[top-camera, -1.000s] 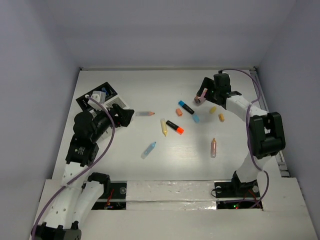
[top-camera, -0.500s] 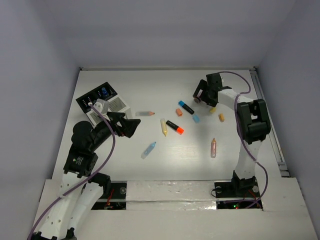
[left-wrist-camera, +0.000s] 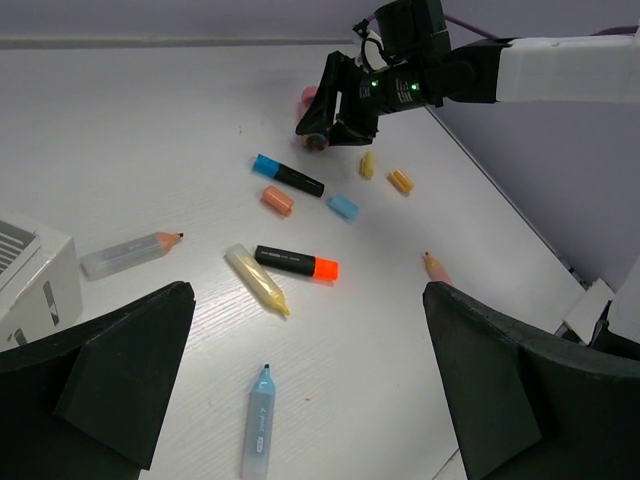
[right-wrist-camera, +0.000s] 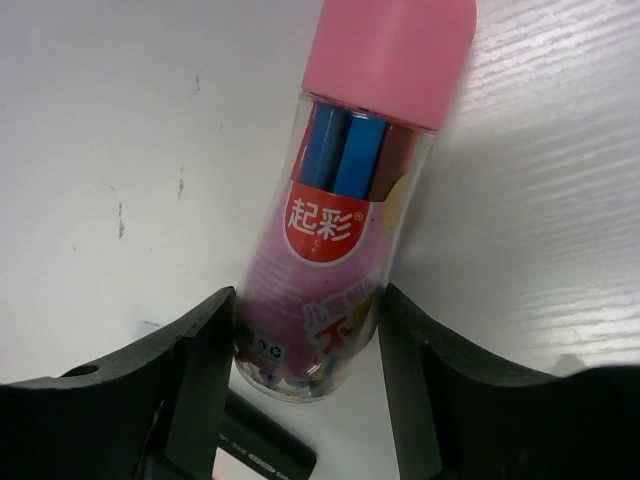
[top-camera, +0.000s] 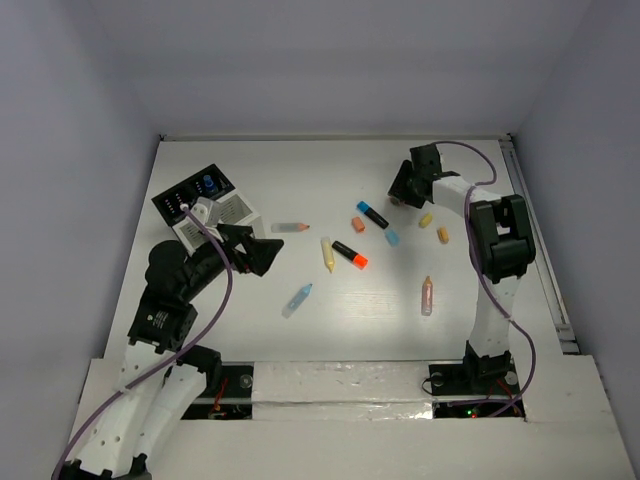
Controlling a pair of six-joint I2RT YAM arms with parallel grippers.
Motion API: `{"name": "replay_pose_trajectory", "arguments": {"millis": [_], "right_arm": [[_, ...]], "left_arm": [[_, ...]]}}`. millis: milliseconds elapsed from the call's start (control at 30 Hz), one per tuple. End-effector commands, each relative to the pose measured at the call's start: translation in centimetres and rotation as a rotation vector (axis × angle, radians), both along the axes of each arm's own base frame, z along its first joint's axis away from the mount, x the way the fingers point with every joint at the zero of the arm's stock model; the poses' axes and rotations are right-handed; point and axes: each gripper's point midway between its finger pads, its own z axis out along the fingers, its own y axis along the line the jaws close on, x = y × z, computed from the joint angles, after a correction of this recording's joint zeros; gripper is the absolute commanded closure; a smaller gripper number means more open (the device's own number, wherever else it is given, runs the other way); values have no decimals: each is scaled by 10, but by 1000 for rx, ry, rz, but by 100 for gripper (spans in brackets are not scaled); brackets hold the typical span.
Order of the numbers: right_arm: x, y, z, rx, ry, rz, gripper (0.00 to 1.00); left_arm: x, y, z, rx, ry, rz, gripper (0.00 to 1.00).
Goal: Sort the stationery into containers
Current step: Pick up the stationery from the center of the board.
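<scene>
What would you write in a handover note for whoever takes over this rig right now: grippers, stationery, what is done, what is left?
Left gripper: open, empty, beside the organizer.
Right gripper: fingers shut on a pink-capped pen tube, right of centre, toward the back of the table.
Done: only a blue-capped bottle shows in a black compartment.
Left: about ten loose pieces mid-table, among them the yellow marker, black-and-orange highlighter, light blue marker and pink marker.
</scene>
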Motion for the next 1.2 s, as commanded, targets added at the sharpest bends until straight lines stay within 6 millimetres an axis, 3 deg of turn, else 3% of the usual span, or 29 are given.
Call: {"name": "replay_pose_trajectory", "arguments": {"millis": [0,33,67,100,133,167,233,267,300,333,367,433,467,533,567,600,667,867,1000,1167], "right_arm": [[22,13,32,-25,-127,78,64],[29,16,47,-41,-193,125,70],[28,28,61,-34,-239,175,72],[22,27,66,-47,-263,201,75],[24,36,107,-71,-389,254,79],[13,59,124,-35,-433,356,80],[-10,80,143,-57,-501,495,79],[-27,93,178,-48,-589,556,79],[-46,113,188,-44,-620,630,78],[-64,120,180,-55,-618,691,77],[-86,130,205,-28,-687,752,76],[-118,149,213,4,-729,844,76],[-140,155,200,42,-710,909,75],[-181,165,217,97,-766,990,75],[-188,169,208,108,-747,1014,75],[-201,170,218,123,-774,1033,75],[-224,176,215,157,-767,1099,75],[-259,180,224,197,-797,1199,74],[-265,188,224,220,-797,1227,75],[-277,210,223,238,-796,1299,75]], "left_arm": [[3,-6,9,-16,-26,-24,1],[4,-6,8,-17,-20,-24,1],[5,-6,6,-17,-10,-23,1],[7,-7,3,-17,6,-23,1],[11,-9,8,-31,-6,-23,1],[12,-11,9,-36,0,-30,1],[19,-15,13,-57,12,-38,1],[21,-18,16,-85,30,-41,1],[23,-20,19,-101,36,-47,1],[28,-23,25,-120,35,-48,1],[31,-25,29,-152,55,-49,1],[39,-32,36,-183,68,-67,1],[41,-35,38,-194,79,-77,1],[50,-43,39,-210,125,-107,1],[53,-45,39,-209,131,-111,1],[60,-48,33,-214,164,-108,1],[64,-51,37,-235,169,-120,1],[67,-59,42,-285,179,-140,3],[67,-81,26,-243,228,-184,6],[75,-91,8,-199,263,-171,6]]}}
